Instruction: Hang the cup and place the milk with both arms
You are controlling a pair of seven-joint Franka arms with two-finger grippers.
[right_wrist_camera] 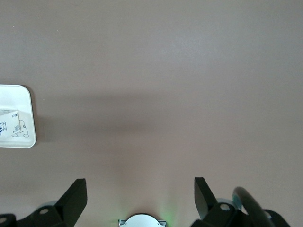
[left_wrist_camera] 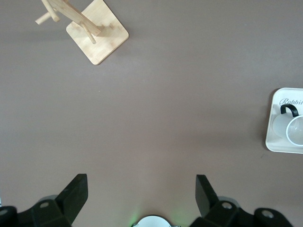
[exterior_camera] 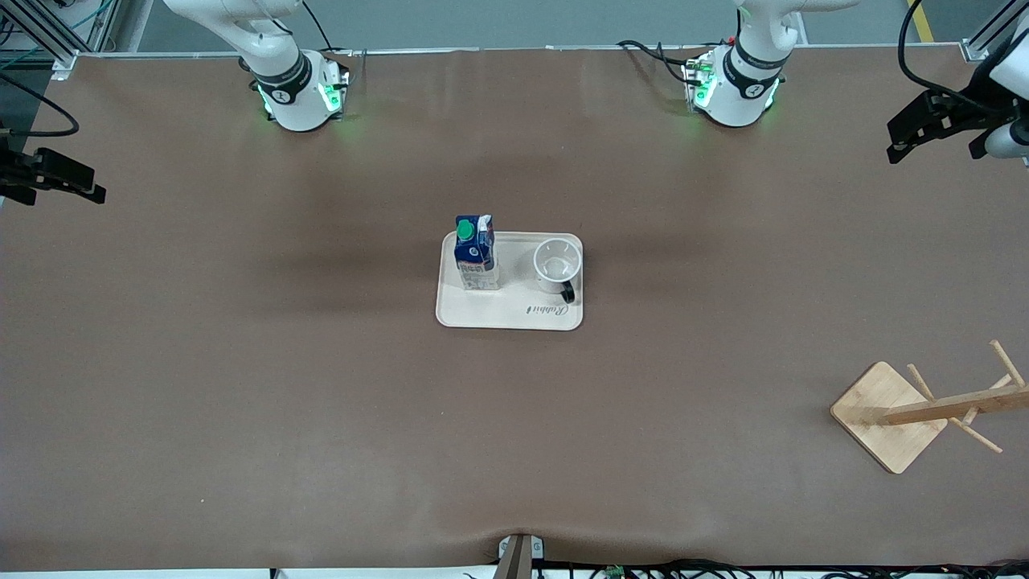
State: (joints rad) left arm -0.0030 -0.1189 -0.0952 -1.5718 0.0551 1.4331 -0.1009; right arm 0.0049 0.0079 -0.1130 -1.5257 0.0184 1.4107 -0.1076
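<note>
On the brown table [exterior_camera: 241, 386], right gripper [exterior_camera: 50, 175] waits with fingers apart over its end, the milk [exterior_camera: 475, 252] stands upright, long axis vertical, on the cream tray [exterior_camera: 498, 310] beside the upright cup [exterior_camera: 556, 266], handle toward the camera, and left gripper [exterior_camera: 936, 125] moves likewise spread, the wooden rack [exterior_camera: 908, 410] nearer the camera

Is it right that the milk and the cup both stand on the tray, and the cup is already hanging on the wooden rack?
Not quite. The front view shows the milk and the cup both on the tray, but the cup is not hanging on the wooden rack, which has nothing on it.
</note>
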